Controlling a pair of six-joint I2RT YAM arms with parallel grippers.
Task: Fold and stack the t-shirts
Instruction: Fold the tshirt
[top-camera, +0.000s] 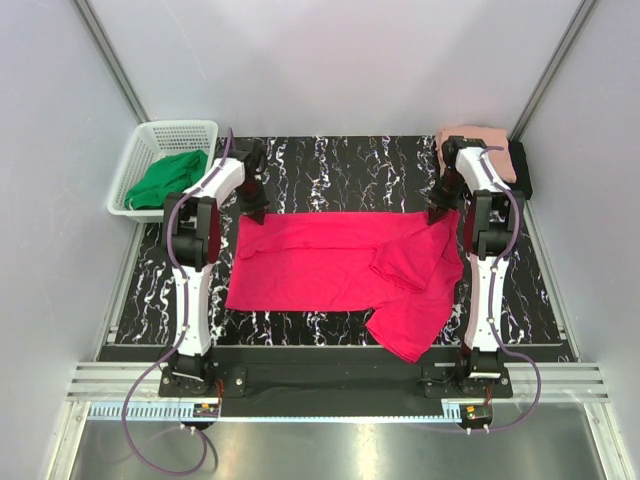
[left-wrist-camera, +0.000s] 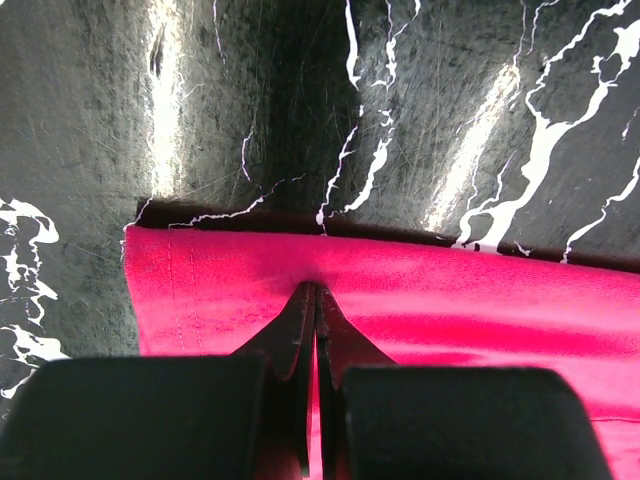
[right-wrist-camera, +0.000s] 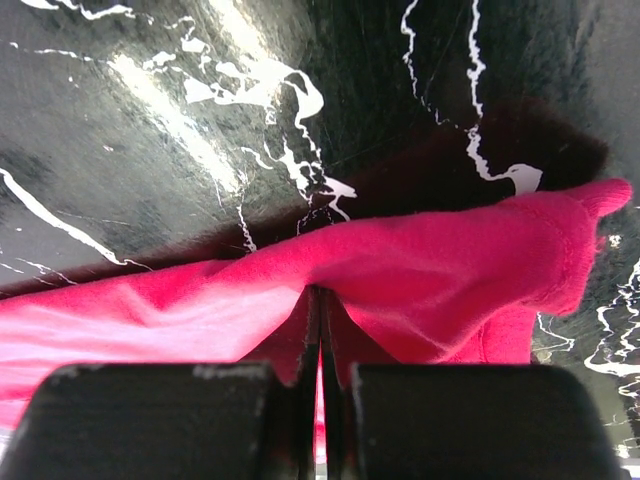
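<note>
At the near edge of the black marbled table (top-camera: 330, 160) the two arm bases are bolted side by side. Just beyond them the crimson t-shirt (top-camera: 340, 265) is spread across the middle of the table, its left part flat and its right part bunched into folds, with one flap trailing toward the near right edge. Along the shirt's far edge both grippers are set down on the cloth. The left gripper (top-camera: 256, 214) is seen at the far left corner of the shirt, and in the left wrist view its jaws are pressed together on a pinch of the crimson hem, just inside the corner. The right gripper (top-camera: 436, 214) is placed at the far right corner, where its jaws are likewise closed on a raised ridge of the same fabric, with a small tip of cloth sticking out to one side. Farther back, in the far right corner of the table, a salmon-pink t-shirt (top-camera: 470, 132) is laid folded, partly hidden by the right arm, with a black t-shirt (top-camera: 520, 170) touching its right side. Off the far left corner a white basket (top-camera: 180, 128) is found — a green cloth (top-camera: 165, 180) is heaped inside it.
</note>
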